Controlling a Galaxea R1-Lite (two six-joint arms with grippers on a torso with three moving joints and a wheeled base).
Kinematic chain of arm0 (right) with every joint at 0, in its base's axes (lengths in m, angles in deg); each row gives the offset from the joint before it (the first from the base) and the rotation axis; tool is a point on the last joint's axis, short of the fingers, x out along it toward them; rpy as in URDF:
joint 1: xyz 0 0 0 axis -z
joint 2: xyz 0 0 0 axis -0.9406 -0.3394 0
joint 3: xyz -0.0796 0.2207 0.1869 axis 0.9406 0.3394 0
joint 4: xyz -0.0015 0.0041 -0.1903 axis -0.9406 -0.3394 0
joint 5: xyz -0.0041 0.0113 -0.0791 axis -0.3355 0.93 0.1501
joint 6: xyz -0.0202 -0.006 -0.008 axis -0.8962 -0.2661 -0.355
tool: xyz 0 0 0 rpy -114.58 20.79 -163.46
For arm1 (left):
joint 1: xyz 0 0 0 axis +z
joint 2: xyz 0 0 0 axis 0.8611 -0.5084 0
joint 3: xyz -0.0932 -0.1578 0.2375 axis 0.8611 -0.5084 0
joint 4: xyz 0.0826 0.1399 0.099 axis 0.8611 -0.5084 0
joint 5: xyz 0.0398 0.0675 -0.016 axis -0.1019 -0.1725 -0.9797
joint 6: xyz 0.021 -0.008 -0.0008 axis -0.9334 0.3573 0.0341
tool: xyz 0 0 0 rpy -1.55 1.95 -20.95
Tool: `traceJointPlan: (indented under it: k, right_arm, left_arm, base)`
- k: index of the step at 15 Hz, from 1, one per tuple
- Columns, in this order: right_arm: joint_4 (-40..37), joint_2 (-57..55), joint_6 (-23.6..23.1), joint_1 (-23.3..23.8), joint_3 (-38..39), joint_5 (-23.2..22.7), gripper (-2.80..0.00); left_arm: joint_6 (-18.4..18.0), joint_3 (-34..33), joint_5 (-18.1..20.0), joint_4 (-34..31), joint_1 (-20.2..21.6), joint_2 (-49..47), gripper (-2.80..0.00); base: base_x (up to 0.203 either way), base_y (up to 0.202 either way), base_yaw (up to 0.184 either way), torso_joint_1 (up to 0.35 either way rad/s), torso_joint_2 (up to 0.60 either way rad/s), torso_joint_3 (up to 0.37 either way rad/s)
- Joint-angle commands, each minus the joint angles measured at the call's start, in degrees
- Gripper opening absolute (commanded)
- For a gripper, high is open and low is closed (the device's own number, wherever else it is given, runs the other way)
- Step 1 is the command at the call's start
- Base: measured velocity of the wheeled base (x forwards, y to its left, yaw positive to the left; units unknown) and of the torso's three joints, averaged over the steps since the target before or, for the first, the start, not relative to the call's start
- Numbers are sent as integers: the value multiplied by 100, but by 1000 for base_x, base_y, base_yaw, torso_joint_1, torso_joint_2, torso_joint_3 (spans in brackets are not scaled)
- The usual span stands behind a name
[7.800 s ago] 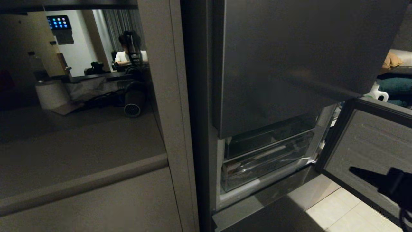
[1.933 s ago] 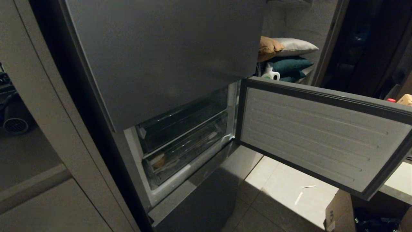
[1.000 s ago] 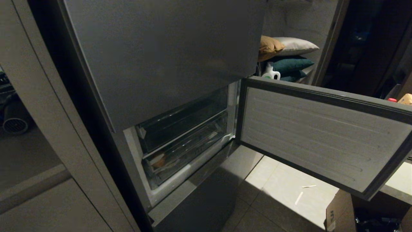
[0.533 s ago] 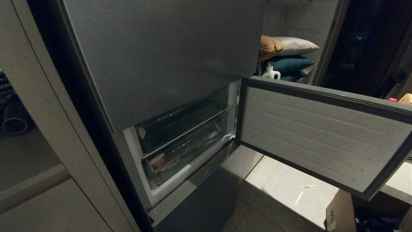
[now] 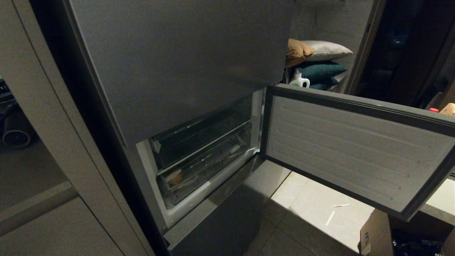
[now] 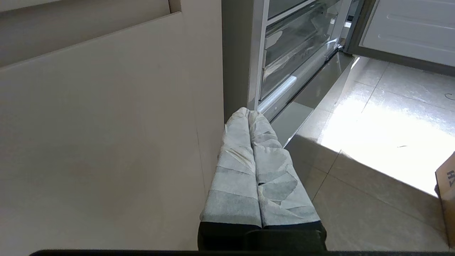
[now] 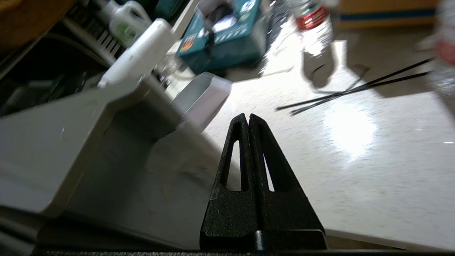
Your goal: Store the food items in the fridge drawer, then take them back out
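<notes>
the left gripper (image 6: 249, 115), its wrapped fingers pressed together and holding nothing, hangs low by the cabinet side near the fridge's bottom corner. the right gripper (image 7: 247, 119), also pressed together and empty, is out over a pale surface by the open fridge door (image 5: 348, 149). further in, the fridge drawer (image 5: 202, 167) sits pushed in, the food item (image 5: 175, 176) at its left end. likely next: push the open fridge door towards closed with the right gripper.
</notes>
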Motion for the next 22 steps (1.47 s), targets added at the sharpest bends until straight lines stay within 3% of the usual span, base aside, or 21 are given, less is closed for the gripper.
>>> traceJointPlan:
  k: [1, 8, 18, 22]
  right_arm:
    - [33, -176, 16, -161, -113, -14, -280]
    - [15, -287, 268, -172, -316, -114, -280]
    - [2, 977, 260, -183, 1102, -838, -280]
    - [14, 1927, 205, -184, 2171, -1119, -280]
  left_arm:
    - [2, 0, 0, 1, 1, -9, -280]
    - [2, 0, 0, 1, 1, -9, -280]
    - [2, 0, 0, 1, 1, -9, -280]
    - [2, 0, 0, 5, -2, -9, -280]
  base:
    - [0, 0, 0, 0, 0, 0]
    - [0, 0, 0, 0, 0, 0]
    - [0, 0, 0, 0, 0, 0]
    - [0, 0, 0, 0, 0, 0]
